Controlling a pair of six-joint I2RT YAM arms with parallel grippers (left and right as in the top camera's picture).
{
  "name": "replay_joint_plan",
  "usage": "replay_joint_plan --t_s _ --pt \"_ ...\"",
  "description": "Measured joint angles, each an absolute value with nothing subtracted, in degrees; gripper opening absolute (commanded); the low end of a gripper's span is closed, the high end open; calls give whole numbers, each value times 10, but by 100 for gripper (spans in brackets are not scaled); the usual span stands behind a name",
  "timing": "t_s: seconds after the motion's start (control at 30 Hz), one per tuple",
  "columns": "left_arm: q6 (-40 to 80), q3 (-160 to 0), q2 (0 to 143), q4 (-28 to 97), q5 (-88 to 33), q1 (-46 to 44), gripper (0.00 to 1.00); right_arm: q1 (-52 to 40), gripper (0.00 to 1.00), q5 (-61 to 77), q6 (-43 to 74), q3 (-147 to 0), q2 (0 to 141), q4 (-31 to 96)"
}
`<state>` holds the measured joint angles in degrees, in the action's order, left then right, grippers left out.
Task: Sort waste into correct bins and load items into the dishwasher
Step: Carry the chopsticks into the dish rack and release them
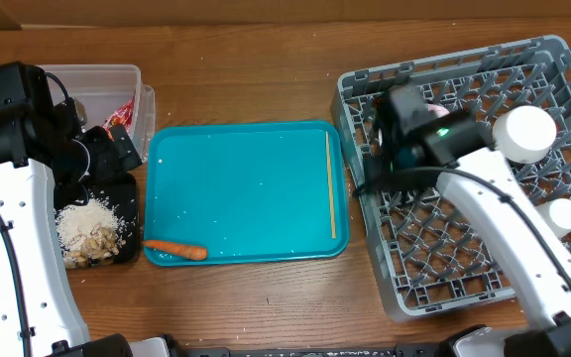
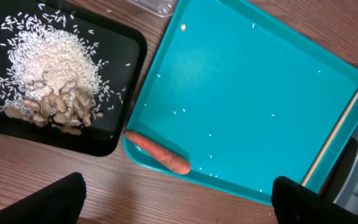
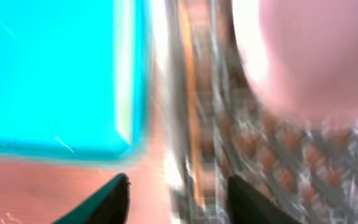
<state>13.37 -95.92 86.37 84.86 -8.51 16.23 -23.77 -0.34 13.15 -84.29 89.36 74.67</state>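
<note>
On glossy teal tray [image 1: 246, 188] lie tapered carrot [image 1: 176, 250] and thin, seemingly wooden chopstick [image 1: 330, 188].

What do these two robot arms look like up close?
The left arm and right arm have smooth white shells, black joints and thin black cables alongside. Each ends in a black tool with two dark fingers. The right arm shows a small green light.

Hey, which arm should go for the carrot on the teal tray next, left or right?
Left, probably. The left gripper is open, with the carrot close ahead of it at the teal tray corner beside the black tray. The right gripper is away over the dish rack.
</note>
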Motion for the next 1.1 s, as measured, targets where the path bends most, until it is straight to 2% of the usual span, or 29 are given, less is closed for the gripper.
replay_joint_plan --t_s 0.17,0.33,0.8,0.97,1.03,1.1 --pt "134 -959 864 849 -85 162 100 -249 61 39 133 -892 890 662" --pt "134 -959 864 845 -85 162 100 -266 61 56 135 -891 919 642" --pt "134 -959 864 842 -85 162 100 -314 59 46 203 -885 1168 613" --pt "134 -959 864 842 -85 162 100 -316 47 40 220 -885 1214 604" --pt "134 -959 864 842 -85 162 100 -316 37 36 223 -886 1224 606" --pt "134 -959 864 843 -85 162 100 -316 22 34 227 -886 1224 604"
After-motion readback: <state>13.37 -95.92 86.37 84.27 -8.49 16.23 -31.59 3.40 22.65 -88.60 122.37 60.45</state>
